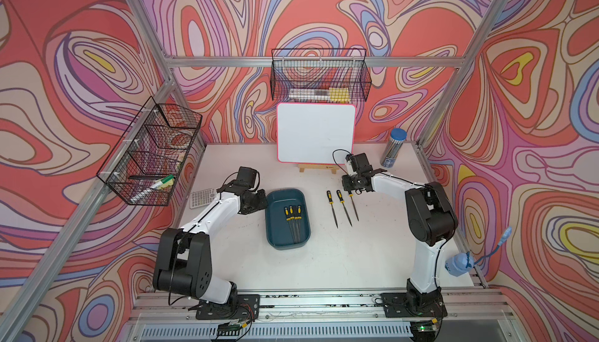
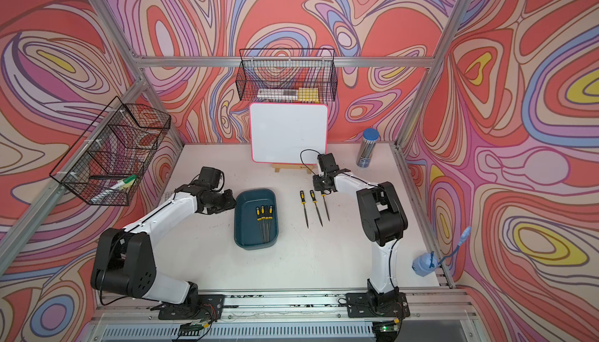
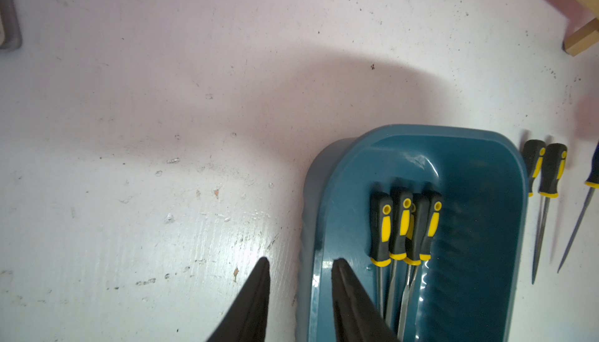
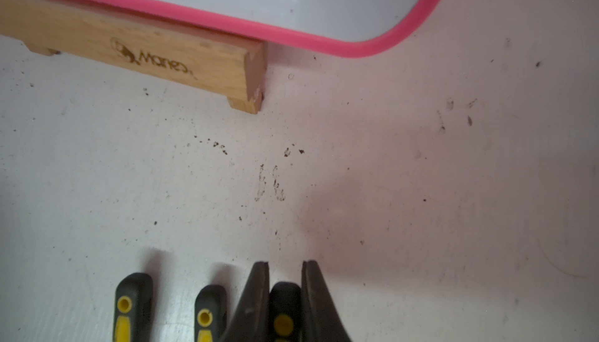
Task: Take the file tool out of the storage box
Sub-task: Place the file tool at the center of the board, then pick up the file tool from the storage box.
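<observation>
The teal storage box (image 1: 285,199) (image 2: 254,199) sits mid-table with several black-and-yellow file tools (image 1: 291,217) (image 3: 402,223) bunched inside. My left gripper (image 3: 301,261) (image 1: 261,203) stands open astride the box's left wall (image 3: 311,227), one finger outside over the table and one inside, with a gap showing on each side. To the box's right, my right gripper (image 4: 285,263) (image 1: 351,192) is shut on the handle of a file tool (image 4: 284,304) (image 1: 355,210) that is down at the table. Two more files (image 1: 333,209) (image 4: 133,304) lie parallel beside it.
A pink-edged whiteboard (image 1: 316,133) on a wooden easel (image 4: 162,55) stands just behind the right gripper. A calculator (image 1: 201,198) lies left of the left arm. A blue-capped canister (image 1: 393,147) stands back right. Wire baskets (image 1: 152,152) (image 1: 319,74) hang on the walls.
</observation>
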`<control>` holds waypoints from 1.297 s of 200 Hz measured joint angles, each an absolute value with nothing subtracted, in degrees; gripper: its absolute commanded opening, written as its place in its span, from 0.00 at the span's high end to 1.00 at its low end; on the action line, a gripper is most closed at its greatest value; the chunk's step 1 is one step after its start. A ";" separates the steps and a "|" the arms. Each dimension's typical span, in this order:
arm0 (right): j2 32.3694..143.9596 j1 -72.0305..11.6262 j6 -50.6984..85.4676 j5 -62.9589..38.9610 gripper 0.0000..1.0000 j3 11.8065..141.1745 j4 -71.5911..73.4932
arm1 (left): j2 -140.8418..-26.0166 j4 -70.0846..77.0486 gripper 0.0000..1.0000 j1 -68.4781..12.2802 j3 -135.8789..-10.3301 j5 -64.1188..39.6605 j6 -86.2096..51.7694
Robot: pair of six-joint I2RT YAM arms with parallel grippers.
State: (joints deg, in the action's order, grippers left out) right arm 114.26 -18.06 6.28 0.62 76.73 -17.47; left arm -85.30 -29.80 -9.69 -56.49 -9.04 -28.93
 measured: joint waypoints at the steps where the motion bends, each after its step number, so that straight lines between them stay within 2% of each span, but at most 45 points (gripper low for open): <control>1: 114.26 -18.06 6.28 0.62 0.81 76.73 -17.54 | -85.30 -29.80 0.62 -9.69 -56.49 -9.04 -28.93; 65: 116.14 -18.06 7.81 -0.10 0.77 76.93 -18.96 | -85.30 -29.82 0.61 -9.69 -56.49 -9.04 -28.93; 113: 115.87 -18.04 8.93 -0.25 0.67 76.44 -18.76 | -85.30 -29.82 0.61 -9.69 -56.49 -9.06 -28.93; 153: 109.75 -18.81 12.58 -0.21 0.64 73.19 -18.41 | -85.30 -29.82 0.60 -9.69 -56.49 -9.17 -28.95; 173: 105.78 -22.46 13.85 0.38 0.64 74.17 -17.52 | -85.38 -29.80 0.61 -9.69 -56.49 -9.52 -29.02; 207: 105.01 -34.74 15.49 0.12 0.64 79.72 -15.68 | -86.06 -29.71 0.61 -9.69 -56.49 -10.39 -29.85; 234: 108.07 -43.05 17.08 -1.17 0.64 83.64 -15.42 | -86.06 -29.63 0.61 -9.69 -56.49 -10.48 -30.04; 259: 112.46 -45.82 18.68 -1.61 0.64 84.77 -15.46 | -86.06 -29.61 0.61 -9.69 -56.49 -10.55 -30.04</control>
